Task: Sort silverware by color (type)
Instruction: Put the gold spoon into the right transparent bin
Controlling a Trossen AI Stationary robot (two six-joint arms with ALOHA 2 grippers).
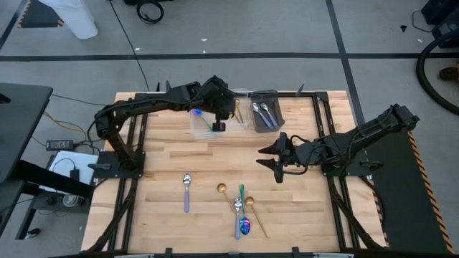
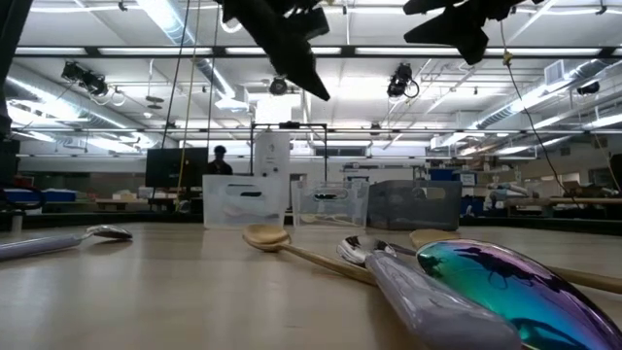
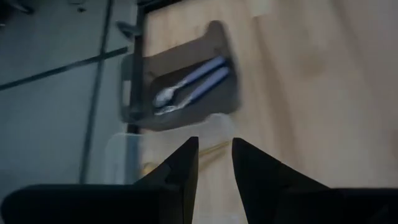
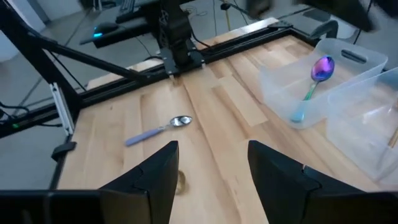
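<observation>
- My left gripper [image 1: 217, 126] hangs over the clear bins at the far side of the desk [image 1: 172, 161]. Its fingers [image 3: 180, 168] stand slightly apart with nothing between them: released.
- An iridescent spoon [image 4: 314, 78] lies in the clear bin [image 4: 367, 62] below my left arm. Two silver spoons [image 1: 262, 113] lie in the dark grey bin [image 1: 276, 97] beside it.
- My right gripper [image 1: 278, 163] hovers mid-desk, fingers [image 4: 155, 171] spread wide and empty.
- The unsorted pile [image 1: 242, 211] of gold, silver and iridescent pieces lies toward the near edge, nearer my right gripper than my left, most handles running roughly near-to-far.
- A lone silver spoon [image 1: 186, 190] lies apart to the left, long axis also near-to-far, on my left arm's side.
- I judge the right arm should take from the pile, turning its fingers to close across a handle.
</observation>
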